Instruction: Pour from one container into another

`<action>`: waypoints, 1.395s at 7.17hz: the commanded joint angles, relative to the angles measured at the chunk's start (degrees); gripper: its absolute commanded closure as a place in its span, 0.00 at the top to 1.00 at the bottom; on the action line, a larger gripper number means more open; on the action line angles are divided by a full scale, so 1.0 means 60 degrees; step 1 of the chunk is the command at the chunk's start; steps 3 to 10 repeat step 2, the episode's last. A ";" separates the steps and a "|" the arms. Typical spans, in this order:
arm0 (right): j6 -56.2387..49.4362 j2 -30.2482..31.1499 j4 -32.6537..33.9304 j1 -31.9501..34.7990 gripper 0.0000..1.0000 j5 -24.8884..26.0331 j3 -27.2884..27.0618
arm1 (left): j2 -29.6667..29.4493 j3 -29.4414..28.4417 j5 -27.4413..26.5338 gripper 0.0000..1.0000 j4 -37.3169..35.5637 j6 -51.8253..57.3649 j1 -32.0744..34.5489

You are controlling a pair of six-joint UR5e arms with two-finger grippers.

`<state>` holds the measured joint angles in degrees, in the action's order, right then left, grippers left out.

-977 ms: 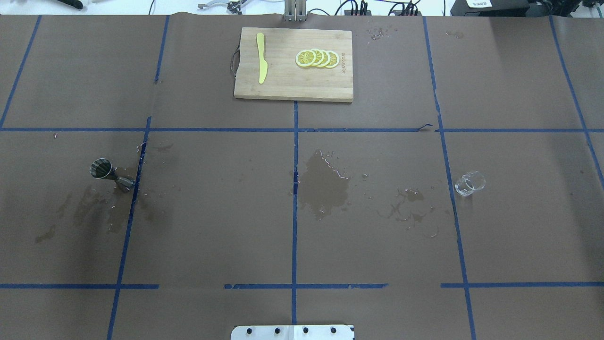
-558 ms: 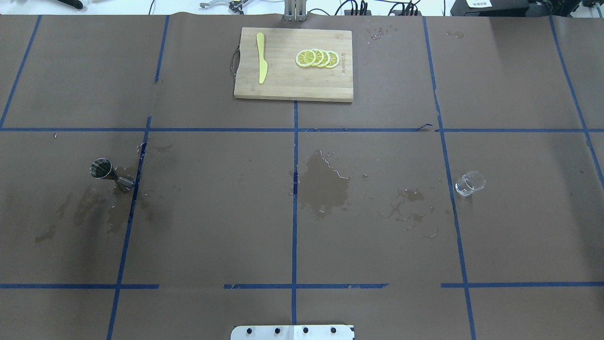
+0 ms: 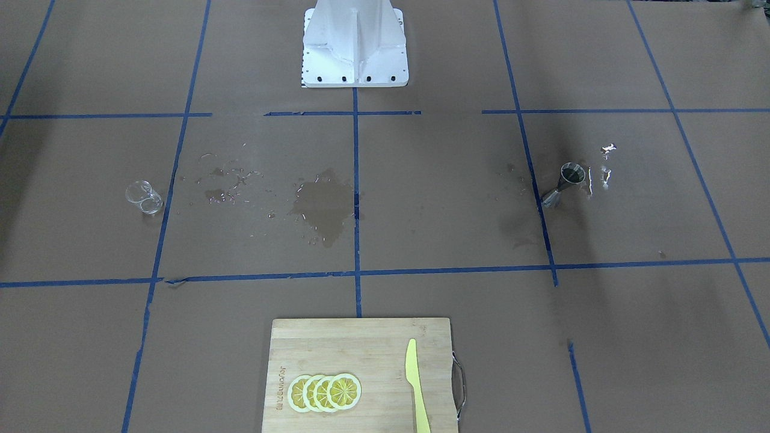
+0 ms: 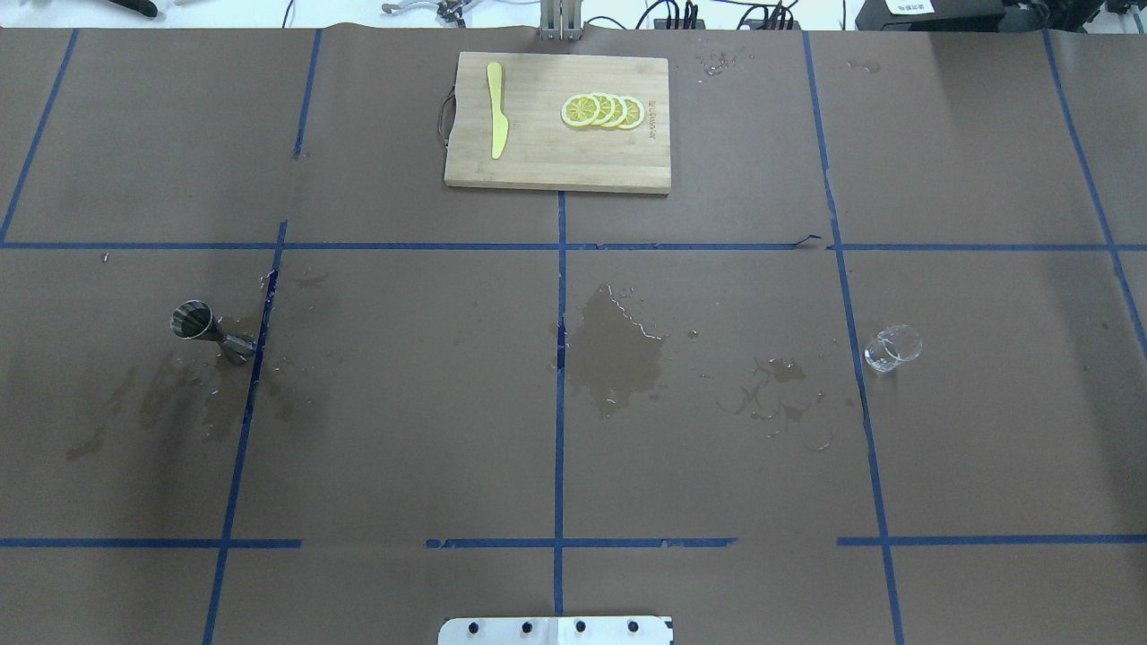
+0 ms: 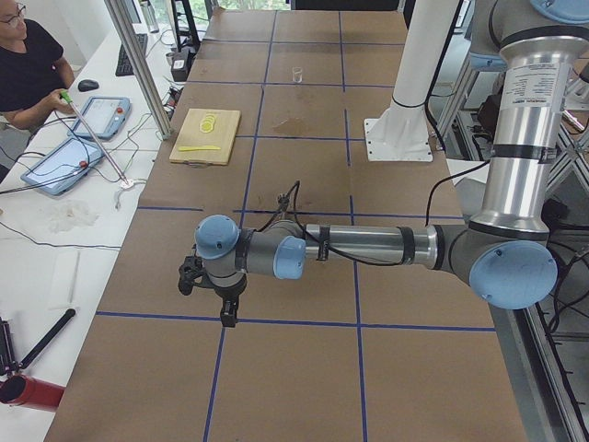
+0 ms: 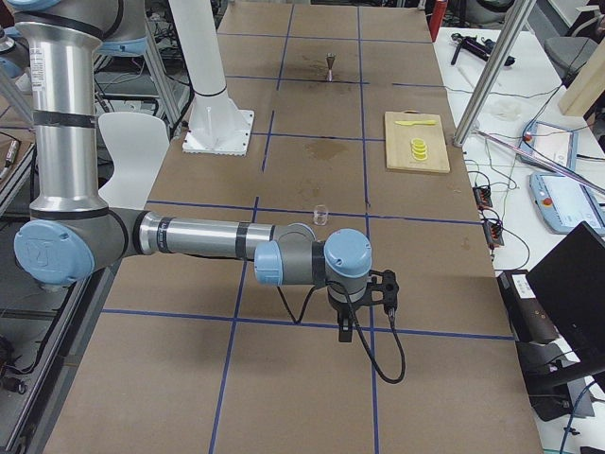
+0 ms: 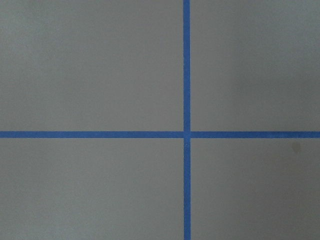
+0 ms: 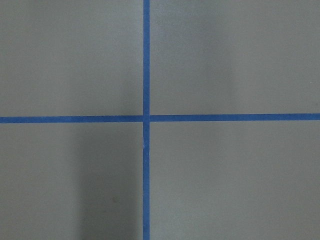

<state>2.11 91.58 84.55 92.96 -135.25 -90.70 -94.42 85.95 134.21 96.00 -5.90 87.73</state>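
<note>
Overhead only gets the glass cup (image 4: 892, 348) and jigger (image 4: 204, 328) well apart; the side views add the left gripper (image 5: 227, 313) and right gripper (image 6: 345, 327), but can't tell if either's spread or pinched.

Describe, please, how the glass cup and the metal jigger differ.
The glass cup is clear and colourless; the jigger is grey metal. The glass cup is short and round; the jigger is two cones joined at a narrow waist. The glass cup stands on the robot's right side, the jigger on its left. Both are small and upright.
</note>
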 commanded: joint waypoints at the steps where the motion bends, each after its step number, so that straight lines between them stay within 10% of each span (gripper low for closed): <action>1: 0.0000 0.0000 0.0000 0.0034 1.00 -0.0002 -0.0001 | 0.0004 0.0001 0.0000 1.00 -0.0003 0.0002 -0.0002; 10: 0.0000 0.0000 0.0000 0.0034 1.00 -0.0002 -0.0001 | 0.0004 0.0001 0.0000 1.00 0.0011 0.0002 -0.0002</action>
